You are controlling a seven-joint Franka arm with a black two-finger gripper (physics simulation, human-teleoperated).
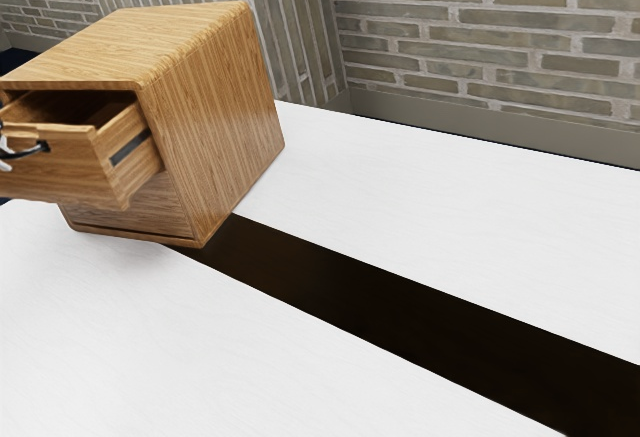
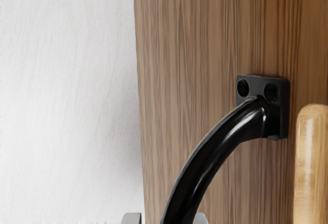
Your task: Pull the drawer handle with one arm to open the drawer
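Wooden drawer (image 1: 62, 162) stands part-open, black handle (image 2: 220, 139) at the gripper (image 1: 6, 149) for pulling; clamped or not, cannot tell.

We lose part of the drawer (image 1: 85, 162) front and its handle (image 1: 30, 148) past the exterior view's nine o'clock edge.

- We see the cabinet (image 1: 200, 87) in honey-gold wood with fine straight grain; its drawer (image 1: 75, 157) wears the same golden veneer;
- in the wrist view we read the drawer front (image 2: 205, 39) as a duller brown, ruled with close, fine grain lines;
- the handle (image 2: 215, 157) is glossy black; so is its mounting plate (image 2: 256, 82);
- the table (image 1: 450, 207) is white, faintly streaked; a near-black band (image 1: 400, 317) crosses it;
- the wall (image 1: 480, 27) shows grey-beige bricks with paler mortar.
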